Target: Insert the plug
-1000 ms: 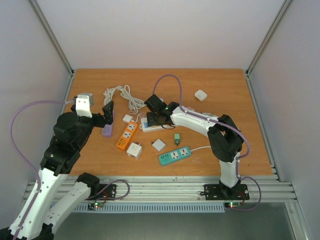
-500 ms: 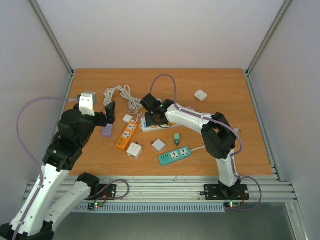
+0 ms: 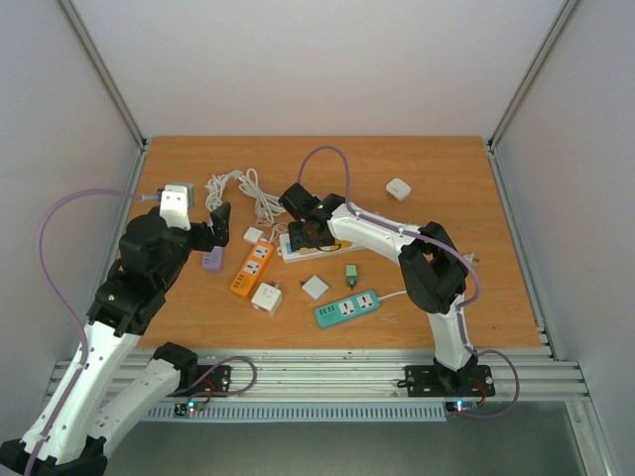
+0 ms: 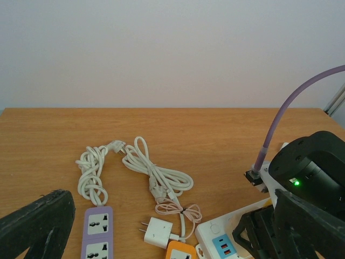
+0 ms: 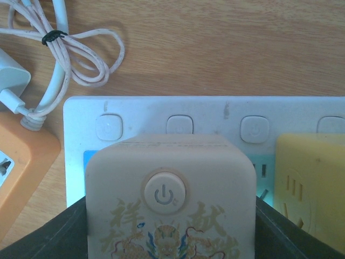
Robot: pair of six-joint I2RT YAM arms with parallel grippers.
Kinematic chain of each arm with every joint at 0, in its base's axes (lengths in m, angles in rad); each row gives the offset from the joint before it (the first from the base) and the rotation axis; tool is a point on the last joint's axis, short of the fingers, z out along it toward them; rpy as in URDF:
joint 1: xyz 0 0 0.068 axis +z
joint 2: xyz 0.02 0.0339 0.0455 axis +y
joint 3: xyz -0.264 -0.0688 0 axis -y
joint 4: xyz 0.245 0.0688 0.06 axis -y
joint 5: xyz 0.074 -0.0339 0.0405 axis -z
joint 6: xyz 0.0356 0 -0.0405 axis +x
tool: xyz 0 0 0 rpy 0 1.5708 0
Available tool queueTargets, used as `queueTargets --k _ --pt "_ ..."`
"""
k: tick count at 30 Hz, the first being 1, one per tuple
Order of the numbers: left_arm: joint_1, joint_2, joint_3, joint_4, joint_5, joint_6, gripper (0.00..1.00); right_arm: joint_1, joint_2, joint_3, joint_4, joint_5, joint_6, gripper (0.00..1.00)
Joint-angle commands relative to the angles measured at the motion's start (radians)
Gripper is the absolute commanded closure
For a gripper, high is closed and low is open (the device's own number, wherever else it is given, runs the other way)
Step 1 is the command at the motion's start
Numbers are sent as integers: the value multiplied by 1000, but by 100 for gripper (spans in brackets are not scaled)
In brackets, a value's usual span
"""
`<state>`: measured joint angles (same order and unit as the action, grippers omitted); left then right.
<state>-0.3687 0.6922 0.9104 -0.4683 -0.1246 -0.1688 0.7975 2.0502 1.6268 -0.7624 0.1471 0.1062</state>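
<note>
My right gripper [image 3: 306, 232] is shut on a beige cube plug [image 5: 170, 199] with a round power button and a dragon print. It holds the plug over the left end of the white power strip [image 5: 215, 116], which lies mid-table [image 3: 332, 252]. I cannot tell if the pins are seated. A yellow plug [image 5: 312, 183] sits in the strip to the right. My left gripper [image 3: 216, 224] is open and empty, hovering over the far end of the purple power strip [image 3: 212, 260]; its fingers [image 4: 38, 224] frame the left wrist view.
An orange strip [image 3: 252, 268], a teal strip [image 3: 347, 308], a white cube adapter [image 3: 267, 297], a flat white adapter [image 3: 315, 287] and a small green plug [image 3: 350, 273] lie nearer me. Coiled white cables [image 3: 243, 188], a small charger [image 4: 159, 233] and another adapter [image 3: 398, 187] lie farther back.
My right gripper has shifted a little to the left along the white strip with the beige plug, and its elbow swung left. My left arm has edged forward slightly.
</note>
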Motion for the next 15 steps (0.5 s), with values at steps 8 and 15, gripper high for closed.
queueTargets --k 8,15 --pt "-1 8 16 18 -14 -1 1 -9 -19 66 -123 40 -70 23" --pt "-1 9 18 17 -9 -1 0 -8 -156 16 -60 -3 -66 18"
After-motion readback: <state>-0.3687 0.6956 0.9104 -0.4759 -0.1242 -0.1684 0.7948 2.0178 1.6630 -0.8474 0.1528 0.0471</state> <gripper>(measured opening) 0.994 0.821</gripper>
